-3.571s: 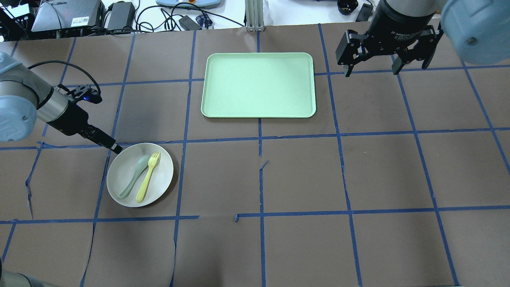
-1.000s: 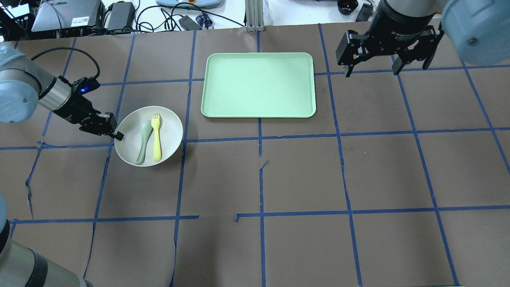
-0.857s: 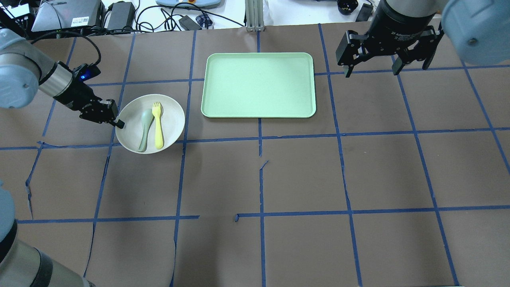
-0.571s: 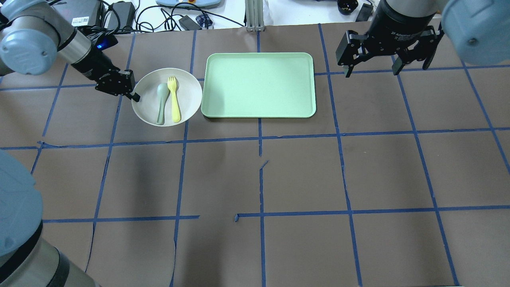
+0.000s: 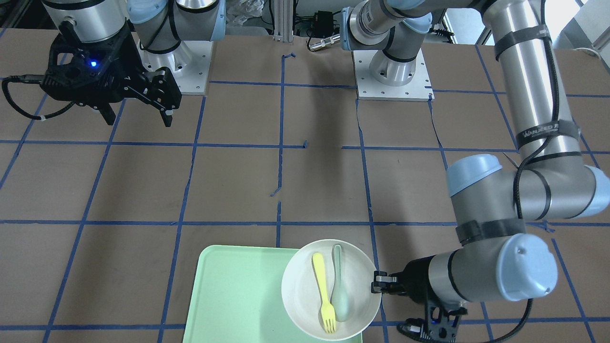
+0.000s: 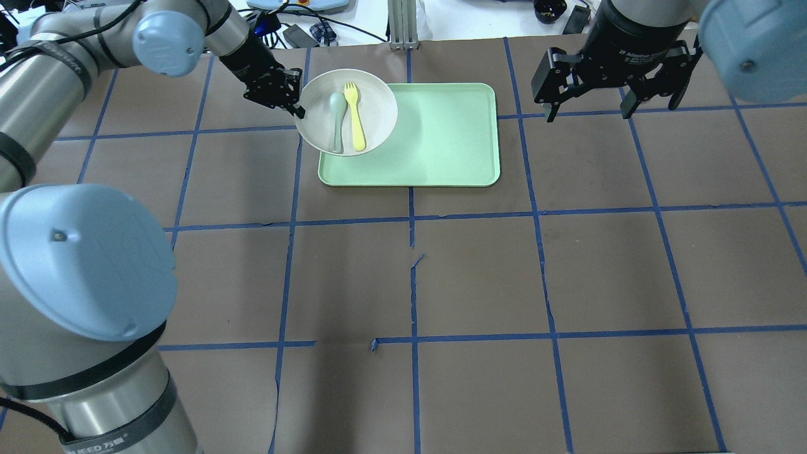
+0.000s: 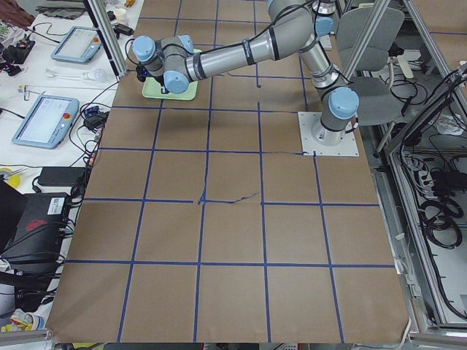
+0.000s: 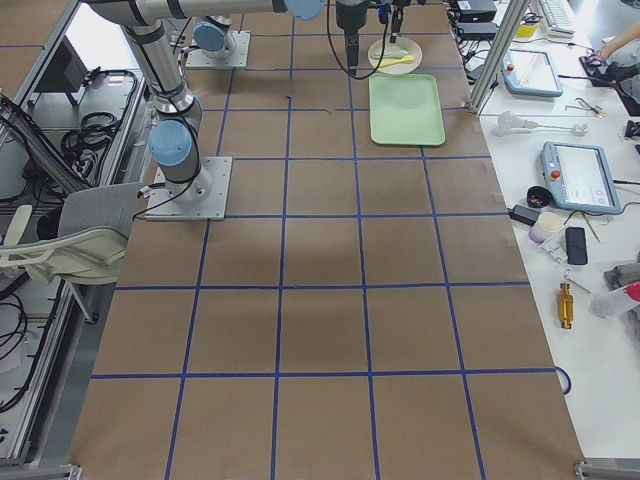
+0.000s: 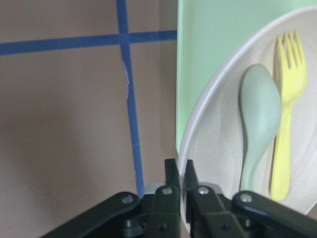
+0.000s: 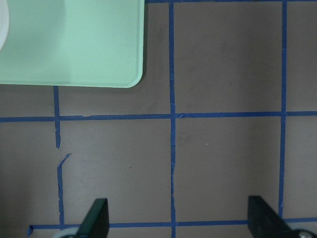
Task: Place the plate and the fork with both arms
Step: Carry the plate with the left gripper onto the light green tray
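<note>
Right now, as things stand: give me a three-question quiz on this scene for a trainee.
1. True or false: the left hand is shut on the rim of the plate.
2. What lies beside the fork on the plate? A) spoon B) knife C) nothing
3. Fill in: the right hand is ___ and holds nothing.
Key: 1 true; 2 A; 3 open.
</note>
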`<state>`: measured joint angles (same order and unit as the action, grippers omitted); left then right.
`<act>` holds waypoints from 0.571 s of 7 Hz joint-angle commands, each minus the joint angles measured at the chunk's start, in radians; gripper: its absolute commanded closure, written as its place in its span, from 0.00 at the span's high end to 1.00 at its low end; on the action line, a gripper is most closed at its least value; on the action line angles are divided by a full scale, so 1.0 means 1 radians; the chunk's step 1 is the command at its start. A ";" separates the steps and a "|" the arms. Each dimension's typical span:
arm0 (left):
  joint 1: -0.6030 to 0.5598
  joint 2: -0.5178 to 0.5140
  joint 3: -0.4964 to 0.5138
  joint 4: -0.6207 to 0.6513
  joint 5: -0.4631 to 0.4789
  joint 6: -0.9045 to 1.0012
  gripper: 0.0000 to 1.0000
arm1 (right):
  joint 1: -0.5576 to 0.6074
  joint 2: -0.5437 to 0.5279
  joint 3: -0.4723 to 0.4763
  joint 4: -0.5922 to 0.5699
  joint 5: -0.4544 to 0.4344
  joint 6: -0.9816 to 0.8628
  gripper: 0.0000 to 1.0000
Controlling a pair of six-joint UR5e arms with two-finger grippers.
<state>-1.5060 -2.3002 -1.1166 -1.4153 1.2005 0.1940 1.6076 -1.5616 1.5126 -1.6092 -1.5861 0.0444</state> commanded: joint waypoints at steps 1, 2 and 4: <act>-0.060 -0.111 0.080 0.048 -0.015 -0.044 0.00 | 0.000 0.000 0.000 0.000 0.000 0.000 1.00; -0.074 -0.134 0.080 0.052 -0.015 -0.056 0.00 | 0.000 0.000 0.000 0.000 0.000 0.000 1.00; -0.101 -0.153 0.078 0.055 -0.015 -0.062 0.00 | 0.000 0.000 0.000 0.000 0.000 0.000 1.00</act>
<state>-1.5861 -2.4396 -1.0384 -1.3641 1.1853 0.1404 1.6076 -1.5616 1.5125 -1.6091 -1.5861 0.0445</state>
